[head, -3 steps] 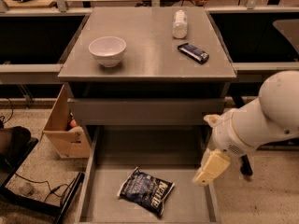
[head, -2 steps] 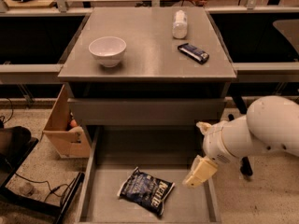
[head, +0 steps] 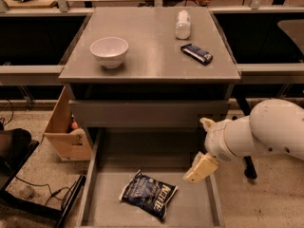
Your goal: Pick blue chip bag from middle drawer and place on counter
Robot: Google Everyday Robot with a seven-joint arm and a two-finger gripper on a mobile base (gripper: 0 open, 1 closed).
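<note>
The blue chip bag (head: 148,194) lies flat on the bottom of the middle drawer (head: 190,208), which is pulled out at the front, below the counter (head: 152,56). The bag is left of the drawer's centre, with its white lettering facing up. My gripper (head: 195,150) hangs over the drawer's right side, up and to the right of the bag and apart from it. It is open and empty, with one cream finger (head: 201,167) pointing down and left toward the drawer floor.
On the counter stand a white bowl (head: 109,51), a white bottle (head: 183,24) and a small dark blue wrapped bar (head: 196,53). A closed drawer front (head: 147,113) sits above the open one. A cardboard box (head: 64,132) and cables (head: 42,194) lie on the floor to the left.
My arm has swung left and slightly down, bringing the gripper from above the drawer's right wall to over its right side. The bag has not moved.
</note>
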